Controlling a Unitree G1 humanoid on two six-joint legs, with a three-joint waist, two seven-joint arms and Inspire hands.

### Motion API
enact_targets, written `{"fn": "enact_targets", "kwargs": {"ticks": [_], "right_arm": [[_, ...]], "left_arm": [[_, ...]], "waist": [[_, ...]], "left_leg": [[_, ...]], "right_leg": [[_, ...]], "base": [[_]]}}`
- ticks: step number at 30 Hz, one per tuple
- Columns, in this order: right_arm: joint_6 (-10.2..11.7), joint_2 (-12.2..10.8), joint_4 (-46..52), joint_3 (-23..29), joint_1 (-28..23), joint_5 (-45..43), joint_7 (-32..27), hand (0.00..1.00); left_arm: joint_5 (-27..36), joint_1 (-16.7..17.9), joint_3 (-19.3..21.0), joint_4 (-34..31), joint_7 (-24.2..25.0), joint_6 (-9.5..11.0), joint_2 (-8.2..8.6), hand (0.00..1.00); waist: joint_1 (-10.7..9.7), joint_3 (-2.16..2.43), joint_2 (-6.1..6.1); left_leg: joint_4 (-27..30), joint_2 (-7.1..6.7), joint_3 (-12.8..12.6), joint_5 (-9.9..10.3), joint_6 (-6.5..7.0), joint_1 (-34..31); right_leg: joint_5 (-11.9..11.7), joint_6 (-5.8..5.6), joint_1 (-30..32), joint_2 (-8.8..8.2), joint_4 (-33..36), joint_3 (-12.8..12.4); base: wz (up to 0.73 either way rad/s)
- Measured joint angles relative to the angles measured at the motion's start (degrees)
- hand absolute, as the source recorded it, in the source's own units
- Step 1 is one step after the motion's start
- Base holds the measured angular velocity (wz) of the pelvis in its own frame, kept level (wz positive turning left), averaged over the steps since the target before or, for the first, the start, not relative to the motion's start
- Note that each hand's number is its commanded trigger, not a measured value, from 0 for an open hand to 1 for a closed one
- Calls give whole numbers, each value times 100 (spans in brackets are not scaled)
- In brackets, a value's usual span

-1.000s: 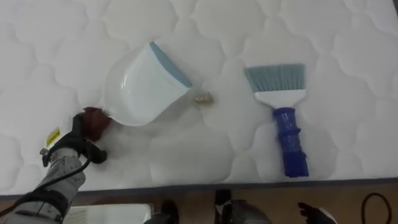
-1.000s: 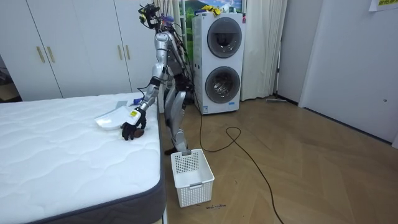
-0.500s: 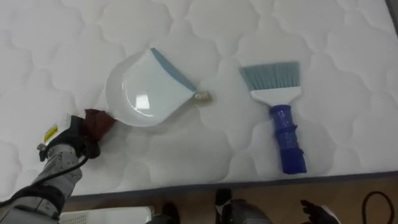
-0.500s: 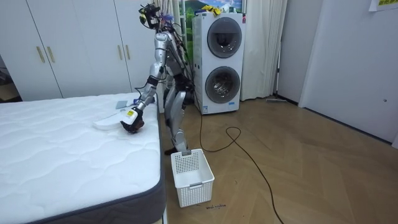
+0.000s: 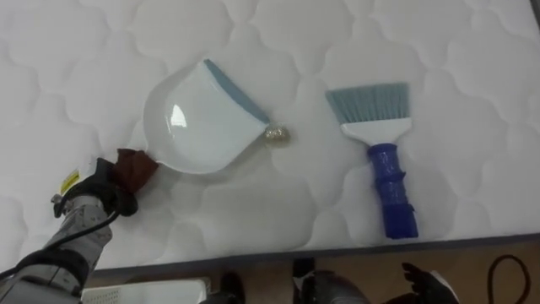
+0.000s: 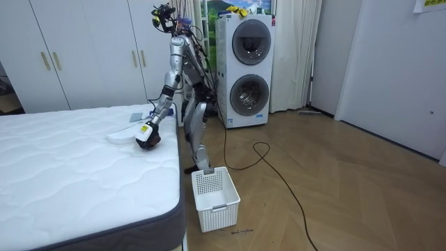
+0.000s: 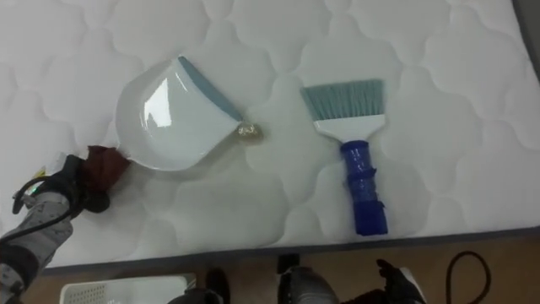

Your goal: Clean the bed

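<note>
Below the near edge of the white quilted mattress [image 5: 253,211], hanging the right hand [image 5: 419,283] idle, wide open; just above, on the bed, clenching the left hand [image 5: 110,190] round the reddish-brown handle [image 5: 135,166] of the white plastic dustpan with the blue-grey lip [image 5: 190,127]. Since a second ago, has laid the pan flatter and nudged its lip against the small crumpled golden scrap [image 5: 274,134], so probably set for sweeping it in. Has yet to take up the blue-handled brush with teal bristles [image 5: 386,169], lying untouched further right, well apart from either hand.
</note>
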State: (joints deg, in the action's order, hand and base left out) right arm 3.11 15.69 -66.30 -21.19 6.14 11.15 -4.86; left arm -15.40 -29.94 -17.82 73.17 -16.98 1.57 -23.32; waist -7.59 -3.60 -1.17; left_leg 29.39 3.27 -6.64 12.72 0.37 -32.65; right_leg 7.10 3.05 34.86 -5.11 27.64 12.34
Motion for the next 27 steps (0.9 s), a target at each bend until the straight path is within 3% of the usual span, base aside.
{"fn": "enact_targets", "kwargs": {"ticks": [5,10,18,27], "right_arm": [[86,30,-30,18,80,-1,2,0],[155,35,-42,66,77,-6,19,0],[350,69,-81,392,76,-8,73,0],[374,152,-214,626,67,27,220,0]], "left_arm": [[-33,11,1,-5,-31,103,-21,100],[-147,47,5,-93,-92,221,-24,100],[-574,278,5,-545,-422,299,-57,100],[-822,596,0,-912,-489,400,-128,100]], "waist": [[34,-30,-49],[152,-30,-52],[179,-7,-136],[182,27,-193]], "left_leg": [[-62,0,-40,0,0,16],[-77,1,-120,0,0,48],[-96,5,-117,0,1,51],[-155,2,-174,-1,2,138]], "right_leg": [[2,-1,19,1,-15,-8],[5,-1,53,4,-10,-65],[-4,-12,31,17,-98,-56],[-6,-15,-15,25,-105,-108]], "base": [[-2],[-6],[0],[-3]]}}
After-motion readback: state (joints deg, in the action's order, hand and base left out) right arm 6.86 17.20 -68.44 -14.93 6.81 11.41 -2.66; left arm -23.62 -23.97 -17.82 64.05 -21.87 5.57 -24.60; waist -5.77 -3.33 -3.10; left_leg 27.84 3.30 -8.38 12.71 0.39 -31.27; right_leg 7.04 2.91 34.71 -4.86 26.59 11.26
